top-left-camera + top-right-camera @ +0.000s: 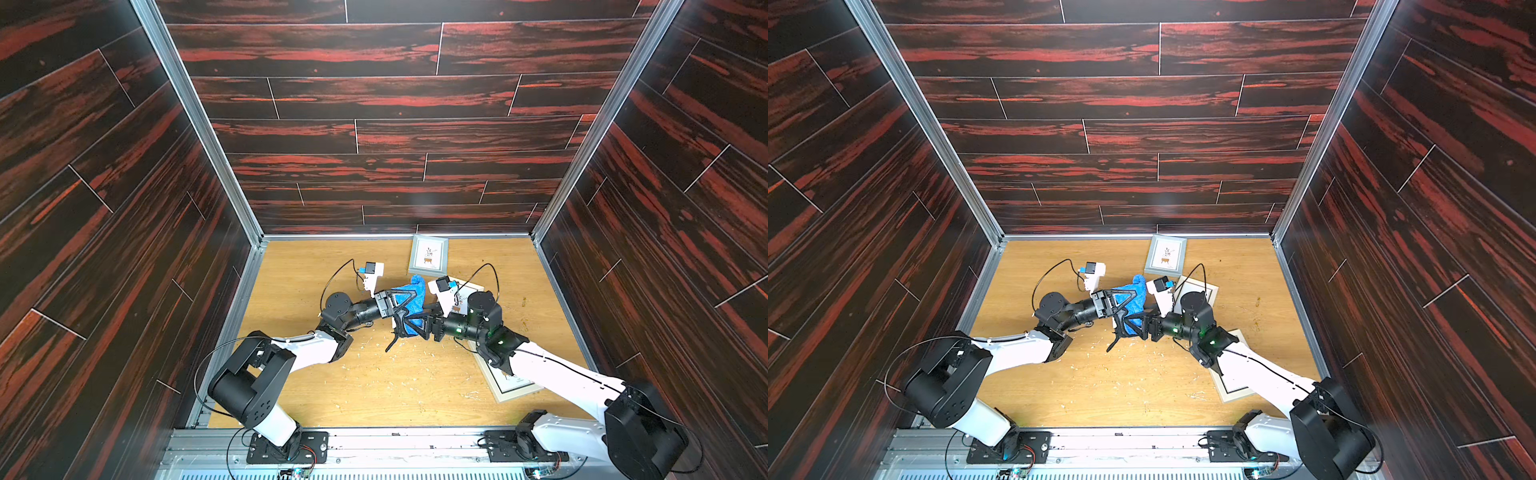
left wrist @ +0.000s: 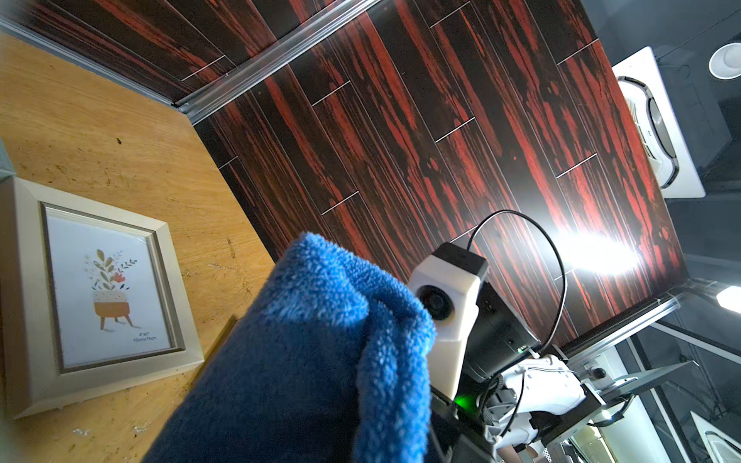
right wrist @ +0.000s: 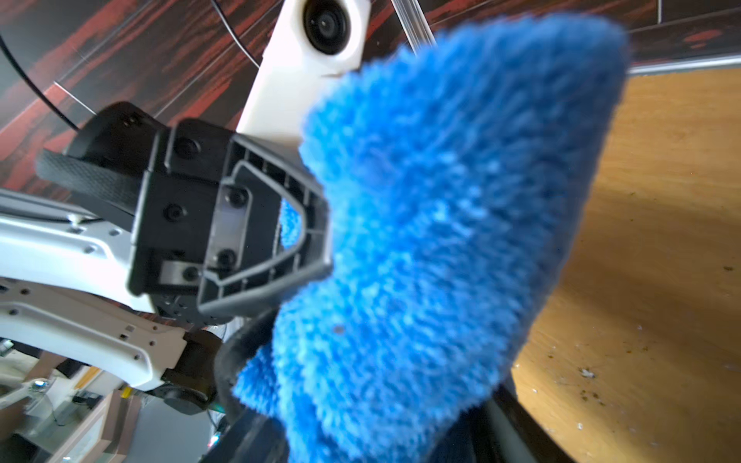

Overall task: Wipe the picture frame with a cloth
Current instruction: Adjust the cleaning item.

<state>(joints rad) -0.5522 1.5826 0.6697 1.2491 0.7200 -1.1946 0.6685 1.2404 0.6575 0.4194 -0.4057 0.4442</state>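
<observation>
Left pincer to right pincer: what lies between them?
The blue cloth, bunched, clamped in the left pincer and reaching into the right pincer; both top views show it.

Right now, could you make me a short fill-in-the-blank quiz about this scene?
The fluffy cloth is ___ in colour.
The left gripper is shut on the ___.
The grey picture frame by the back wall shows a potted ___.
Missing words: blue; cloth; plant.

Surface: light oak wood-grain tabletop point(image 1: 316, 390)
Rear: grey rectangular picture frame point(image 1: 428, 254), flat
Right: cream rectangular picture frame point(image 1: 505, 388); second cream frame point(image 1: 1209, 289)
Centre: scattered pale shavings point(image 1: 399, 357)
</observation>
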